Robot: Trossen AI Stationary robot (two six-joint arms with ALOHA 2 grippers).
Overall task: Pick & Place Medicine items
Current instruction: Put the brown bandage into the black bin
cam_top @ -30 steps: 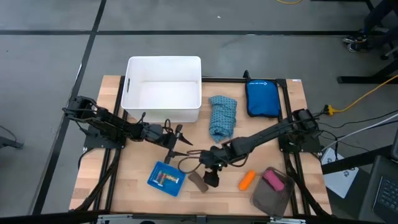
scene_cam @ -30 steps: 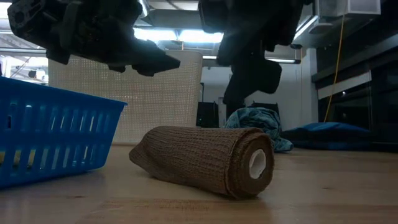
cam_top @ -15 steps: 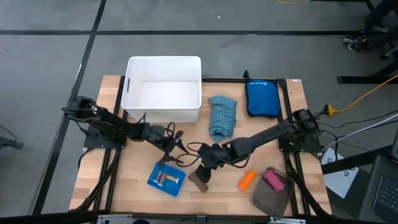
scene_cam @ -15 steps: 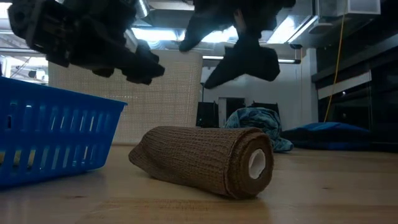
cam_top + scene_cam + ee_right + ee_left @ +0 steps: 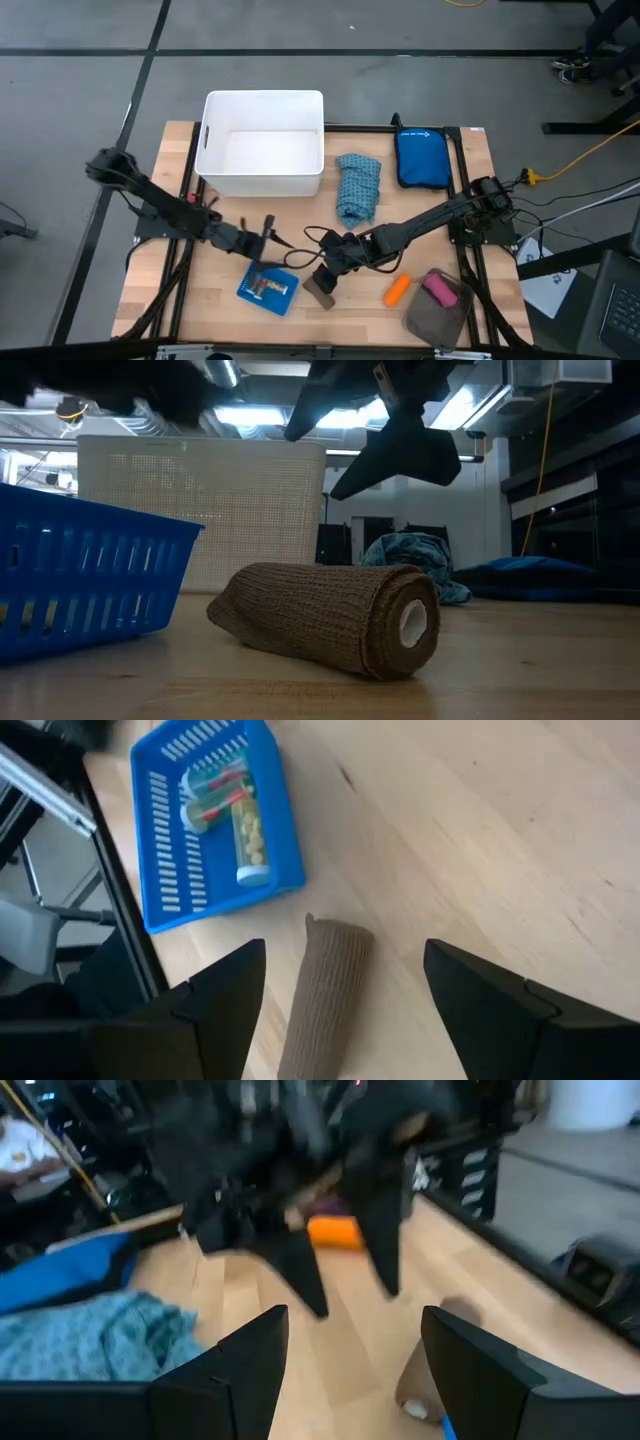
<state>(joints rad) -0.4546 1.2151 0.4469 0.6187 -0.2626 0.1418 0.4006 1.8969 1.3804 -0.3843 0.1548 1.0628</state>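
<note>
While both arms hang over the front half of the wooden worktop (image 5: 420,215), nothing is held by either. The worktop is the largest thing in view, and on its far left stands a white bin (image 5: 262,143), with a blue pouch (image 5: 422,158) at the far right and a crumpled teal cloth (image 5: 358,186) between them. At the front right lies a grey pouch (image 5: 437,313) with a pink block (image 5: 440,290) resting on top of it, and an orange tube (image 5: 398,289) lies on the wood just beside that pouch.

A blue basket (image 5: 268,287) sits at the front, left of centre; the right wrist view shows clear vials (image 5: 228,802) in it, one filled with yellowish pills. Just right of the basket lies a brown bandage roll (image 5: 320,290), on its side, its white core facing the low camera.

The left arm reaches in from the left, its gripper (image 5: 268,240) above the worktop just behind the basket. Its fingers (image 5: 245,1370) stand wide apart and empty. The right arm stretches across from the right edge, and the right gripper (image 5: 325,278) hovers right over the roll, clear of it in the low view. Its fingers (image 5: 225,990) are also spread wide, with the roll lying between them farther below, and they grip nothing.
</note>
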